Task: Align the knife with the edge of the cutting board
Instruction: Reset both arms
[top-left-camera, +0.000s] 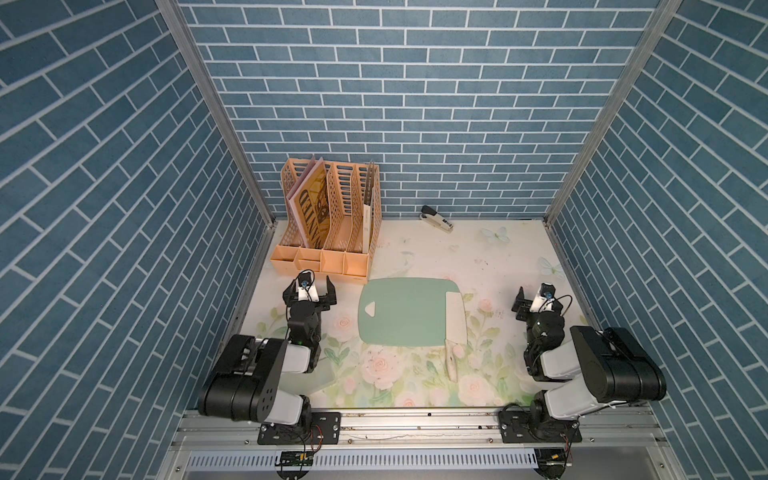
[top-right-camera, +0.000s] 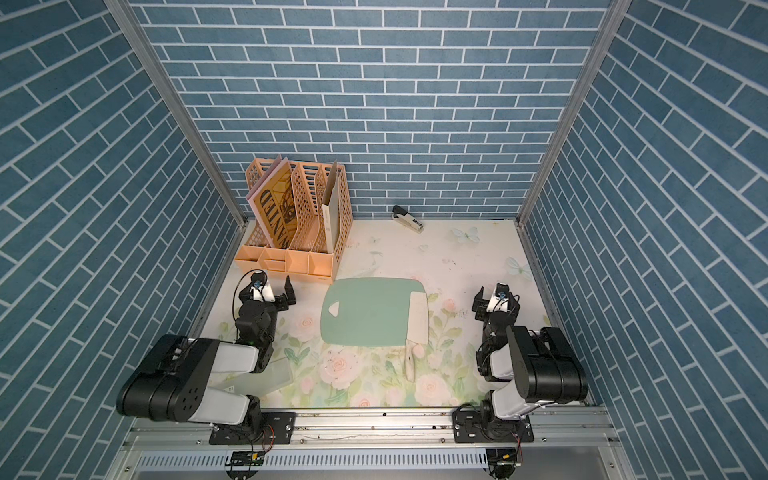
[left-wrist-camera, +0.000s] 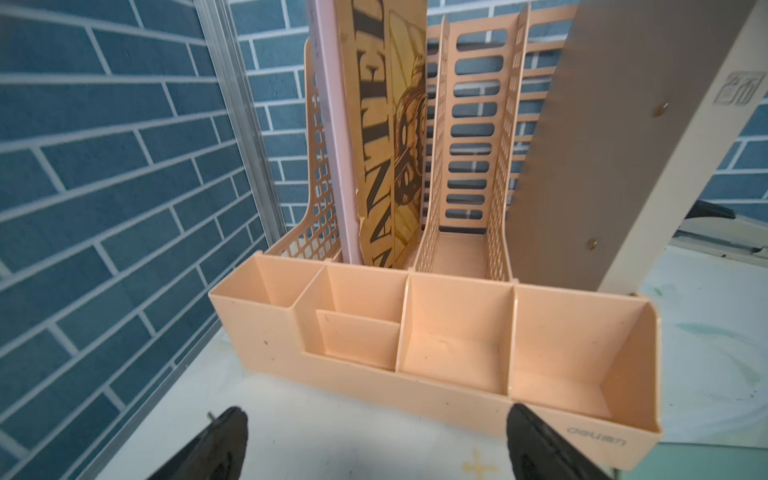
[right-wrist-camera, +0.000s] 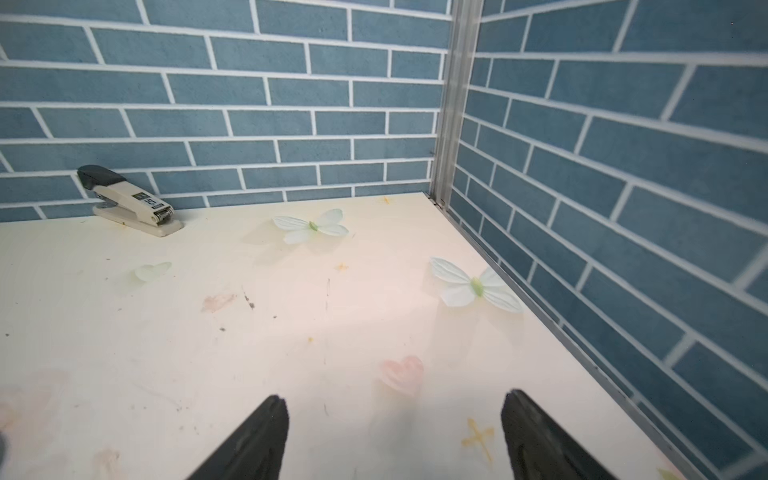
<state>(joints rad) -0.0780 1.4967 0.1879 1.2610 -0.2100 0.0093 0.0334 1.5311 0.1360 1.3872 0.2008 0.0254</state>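
Left gripper (top-left-camera: 311, 293) first: its fingers stand wide apart with nothing between them. Through its wrist camera I see the dark fingertips (left-wrist-camera: 232, 419) over bare table just in front of the peach file organizer (left-wrist-camera: 436, 332), whose low front compartments face it. On my other side the right gripper (top-left-camera: 536, 300) is parted too and holds nothing; its fingertips (right-wrist-camera: 276, 405) hang over the floral table (top-left-camera: 415, 257) and point toward the far right corner of the booth. The cutting board (top-left-camera: 399, 311) lies flat between the two arms, well apart from both grippers, with its small hole at the short side nearer the left arm. The knife (top-left-camera: 454, 332) lies at the opposite short side, the one nearer the right arm. Its broad white blade rests flat on the board with its long edge running along that short side, as far as I can judge from both top views. Its cream handle sticks out past the board's near long edge onto the table, pointing back toward the arm bases. Neither gripper touches knife or board. A black-and-white stapler (top-left-camera: 436, 218) sits by the back wall, well apart from the board, and a translucent sheet (top-right-camera: 270, 374) lies partly under the left arm.
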